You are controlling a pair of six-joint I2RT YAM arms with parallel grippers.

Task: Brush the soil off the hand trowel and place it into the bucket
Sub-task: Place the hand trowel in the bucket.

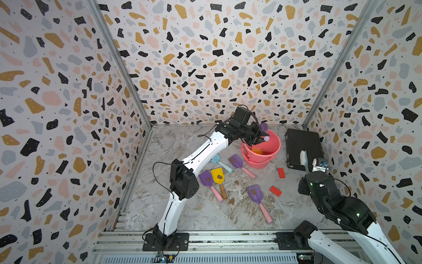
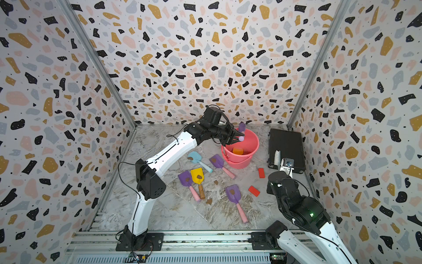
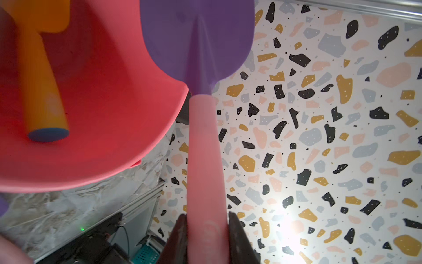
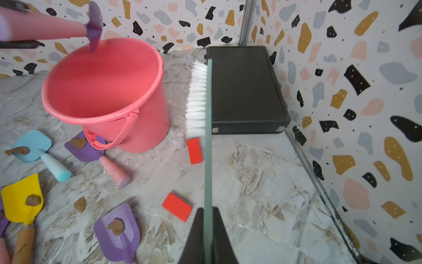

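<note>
1. The left gripper [image 3: 206, 220] clenches the pink handle of a trowel [image 3: 201, 118], held roughly level above the far rim of the coral bucket [image 4: 146, 137].
2. Its purple blade is broad and rounded, with a raised rib down its back.
3. The right gripper [image 4: 207, 217] is clamped on a white-bristled brush [image 4: 197, 98] near a black case [image 4: 244, 86].
4. Brown soil [image 4: 116, 226] sits in blobs on other trowels [image 4: 127, 240] lying on the table [image 4: 251, 182].

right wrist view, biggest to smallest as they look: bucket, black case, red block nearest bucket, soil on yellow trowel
1. bucket
2. black case, somewhat smaller
3. red block
4. soil
</note>
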